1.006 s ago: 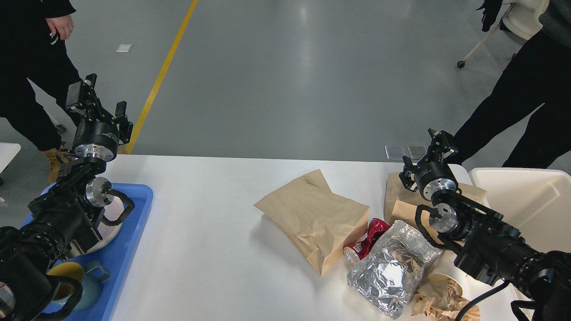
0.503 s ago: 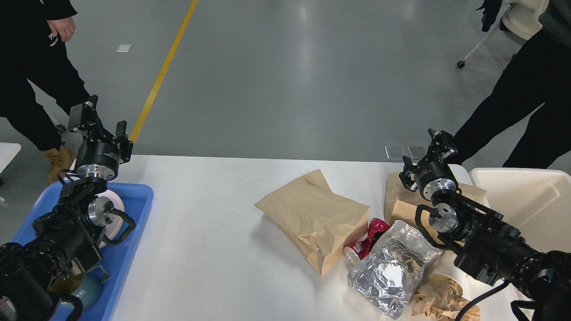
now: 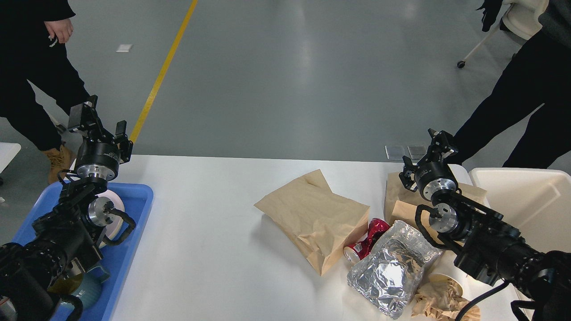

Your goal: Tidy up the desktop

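Note:
The white desktop (image 3: 209, 249) holds litter on its right half: a brown paper bag (image 3: 312, 214), a second brown paper bag (image 3: 399, 196) partly behind my right arm, a crushed red can (image 3: 368, 243), a crumpled foil bag (image 3: 392, 267) and a paper cup stuffed with crumpled brown paper (image 3: 439, 296). My left gripper (image 3: 100, 122) is open and empty, raised above the far left table edge. My right gripper (image 3: 424, 151) is open and empty, above the second paper bag at the far right edge.
A blue tray (image 3: 134, 240) at the left holds a white dish (image 3: 117, 209) and a teal mug (image 3: 89, 292), mostly hidden by my left arm. A cream-white bin (image 3: 526, 205) stands at the right. People stand beyond both far corners.
My left gripper has come down and slightly right, over the tray's far end, and then held still. The right arm and the litter have not moved.

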